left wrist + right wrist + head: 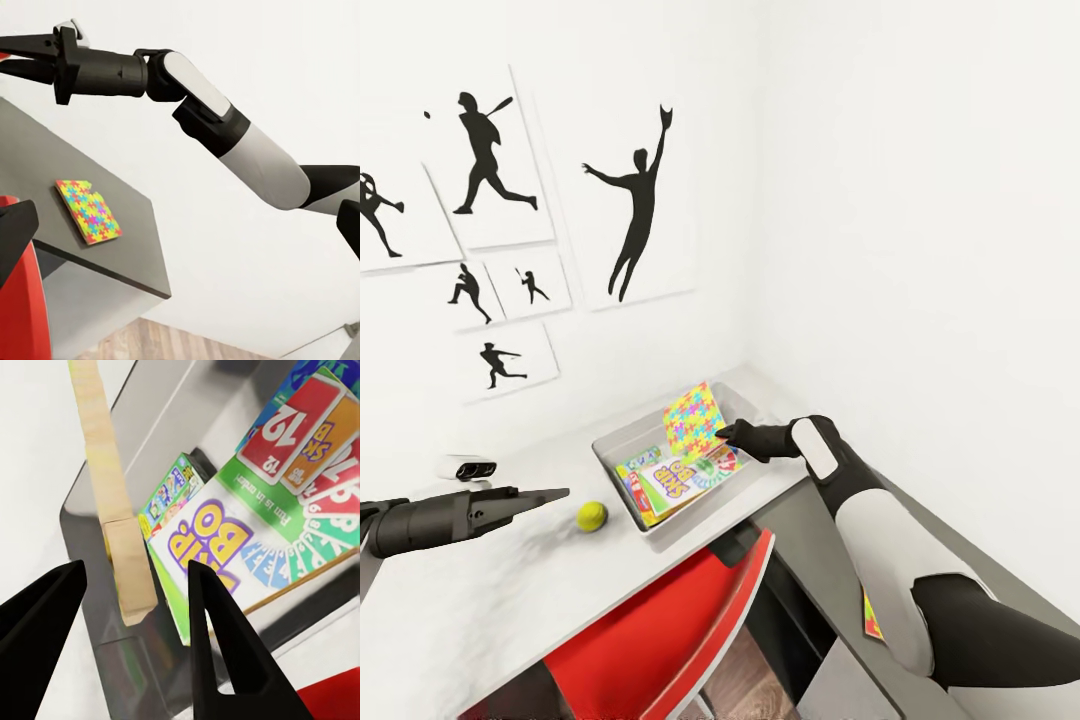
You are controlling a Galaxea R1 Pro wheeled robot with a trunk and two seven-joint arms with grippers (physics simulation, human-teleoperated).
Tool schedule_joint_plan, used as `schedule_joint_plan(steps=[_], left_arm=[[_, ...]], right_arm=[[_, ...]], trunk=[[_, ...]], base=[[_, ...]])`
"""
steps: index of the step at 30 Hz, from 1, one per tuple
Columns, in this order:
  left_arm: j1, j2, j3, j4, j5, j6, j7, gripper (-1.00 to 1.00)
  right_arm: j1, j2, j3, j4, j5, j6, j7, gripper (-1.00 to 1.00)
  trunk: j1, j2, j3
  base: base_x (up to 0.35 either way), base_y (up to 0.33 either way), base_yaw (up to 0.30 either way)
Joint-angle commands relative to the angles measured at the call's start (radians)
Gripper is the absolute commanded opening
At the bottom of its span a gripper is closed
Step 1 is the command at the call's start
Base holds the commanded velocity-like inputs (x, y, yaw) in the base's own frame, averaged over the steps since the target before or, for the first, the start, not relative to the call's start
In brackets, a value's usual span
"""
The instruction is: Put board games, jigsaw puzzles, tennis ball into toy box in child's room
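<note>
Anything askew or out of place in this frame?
Yes. A multicoloured jigsaw puzzle sheet stands tilted on edge inside the translucent pale grey toy box, leaning by the open right gripper, rather than lying flat on the game boxes. A second puzzle sheet lies on the lower dark grey top.

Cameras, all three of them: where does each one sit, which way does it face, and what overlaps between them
Head view: up on the head, looking down at the table, toy box and tennis ball; both arms show.
Left wrist view: on the left arm, facing sideways past the right arm to a jigsaw puzzle on the lower dark top.
Right wrist view: above the toy box, jaws apart over the board games.
Shared: head and right wrist both see the board games.
</note>
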Motion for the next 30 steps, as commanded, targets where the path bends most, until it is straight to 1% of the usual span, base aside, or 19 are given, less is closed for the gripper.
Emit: schedule_joint_plan(steps=[1,14,17,19,21,30], left_arm=[[-0.001,0.000,0.000,0.000,0.000,0.010,-0.004,1.00],[-0.001,0.000,-0.001,0.000,0.000,0.010,-0.004,1.00],[-0.001,-0.001,-0.001,0.000,0.000,0.010,-0.004,1.00],[-0.001,-0.001,-0.002,0.000,0.000,0.010,-0.004,1.00],[-0.001,-0.001,-0.002,0.000,0.000,0.010,-0.004,1.00],[-0.001,-0.001,-0.003,0.000,-0.001,0.009,-0.004,1.00]], right_arm=[[-0.001,0.000,0.000,0.000,0.010,0.003,0.007,-1.00],[0.000,0.001,0.002,-0.002,0.017,0.001,0.011,-1.00],[0.000,0.001,0.022,-0.002,0.017,0.000,0.011,-1.00],[0.000,0.001,0.045,-0.002,0.016,-0.002,0.010,-1.00],[-0.001,0.001,0.055,-0.002,0.016,-0.003,0.010,-1.00],[-0.001,0.001,0.066,-0.003,0.016,-0.005,0.010,-1.00]], trunk=[[0.001,-0.002,-0.004],[0.001,-0.002,-0.025],[0.001,-0.002,-0.030],[0.001,-0.002,-0.033],[0.001,-0.002,-0.036],[0.001,-0.002,-0.051]], base=[[0.000,0.000,0.000],[0.000,0.000,0.000],[0.000,0.000,0.000],[0.000,0.000,0.000],[0.000,0.000,0.000],[0.000,0.000,0.000]])
